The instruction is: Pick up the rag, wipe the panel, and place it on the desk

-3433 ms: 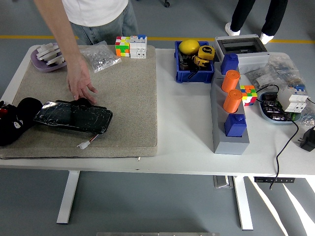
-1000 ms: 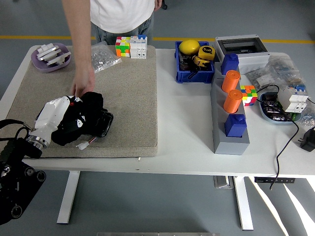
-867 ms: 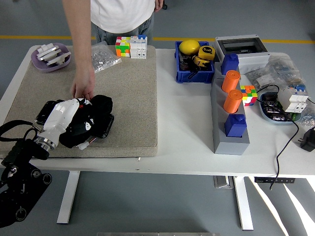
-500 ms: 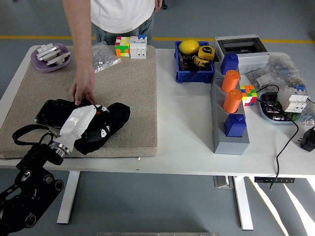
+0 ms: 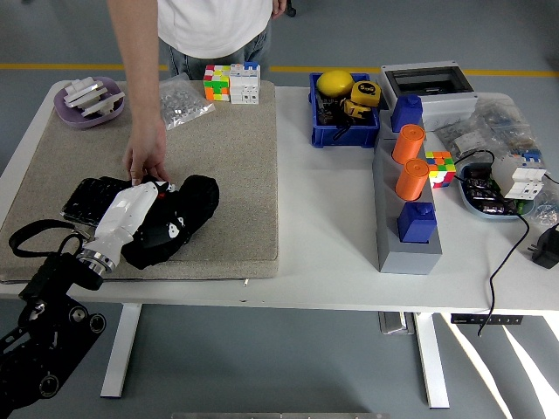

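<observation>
Item: left robot hand (image 5: 131,212), white-shelled, entering from 7 o'clock, pressed down on the black rag (image 5: 179,218); fingers buried in the cloth, so a grasp on it is judged likely.

Item: rag, bunched, lying over the 3 o'clock end of the dark panel (image 5: 87,197) and spilling past it onto the beige mat (image 5: 223,148).

Item: panel, glossy black, flat on the mat at the worktop's (image 5: 323,227) 8 o'clock corner; its 9 o'clock half is uncovered.

Item: person's hand (image 5: 145,159), reaching from 12 o'clock, fingertips on the panel's far edge, apparently steadying it.

Item: right robot hand, not visible.

Step in hand: the wipe, judged mid-stroke, with the cloth at the panel's 3 o'clock end.

Next move calls for: drawing the rag toward 9 o'clock across the bare glass under even pressure, staying clear of the person's fingers, before setting the cloth down on the worktop.
</observation>
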